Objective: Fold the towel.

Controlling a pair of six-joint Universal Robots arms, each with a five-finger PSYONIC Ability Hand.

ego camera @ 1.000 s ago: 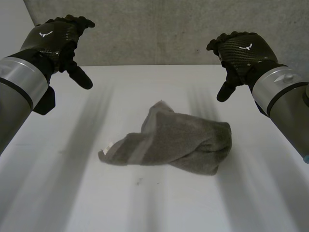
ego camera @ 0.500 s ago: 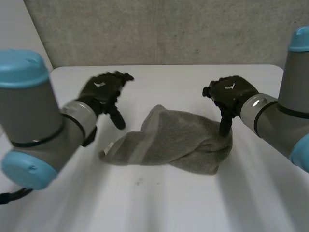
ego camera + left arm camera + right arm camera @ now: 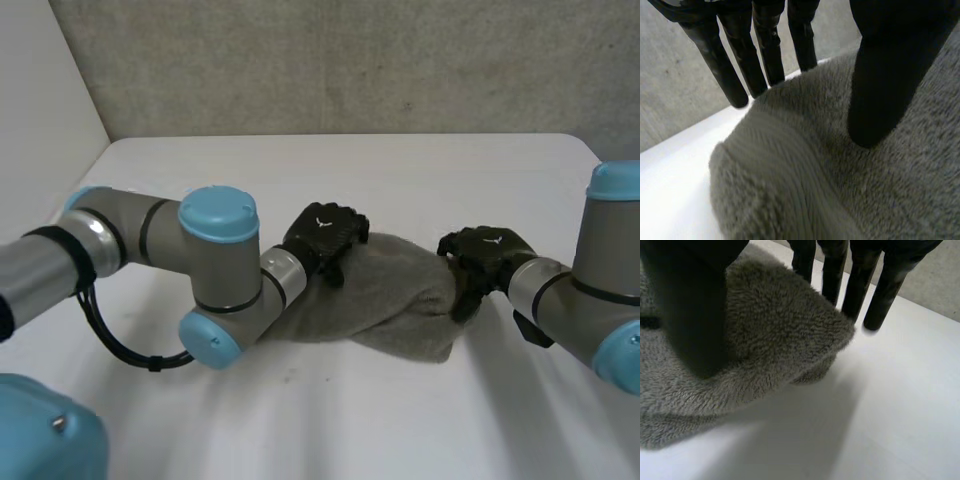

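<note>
Towel (image 3: 390,300), grey and fluffy, is lying bunched in a loose heap on the white table (image 3: 300,420), roughly midway between the left and right edges and well clear of the far edge, where a grey wall (image 3: 350,60) is standing behind it. Both arms are reaching inward over it. The left arm (image 3: 215,270) is bending across the table's left half, and the left hand (image 3: 322,235) is resting on the towel's left end, on the raised part nearest the far edge. From that wrist, its fingers (image 3: 722,70) are stretching out straight with their tips just past the towel's rim, while the thumb (image 3: 885,85) is pressing its tip onto the pile; nothing is being pinched, so the hand is spread wide rather than gripping. The right arm (image 3: 600,280) is coming in from the table's right edge, and the right hand (image 3: 485,255) is sitting at the towel's right end. Its own wrist camera is showing much the same pose (a mirror of the other side): straight fingers (image 3: 880,295) pointing down towards the bare table just beyond a fuzzy corner of the towel, with the thumb (image 3: 695,305) lying on top of the cloth and the corner sitting loose between them, not clamped. The towel is bulging between the two hands, unfolded.
</note>
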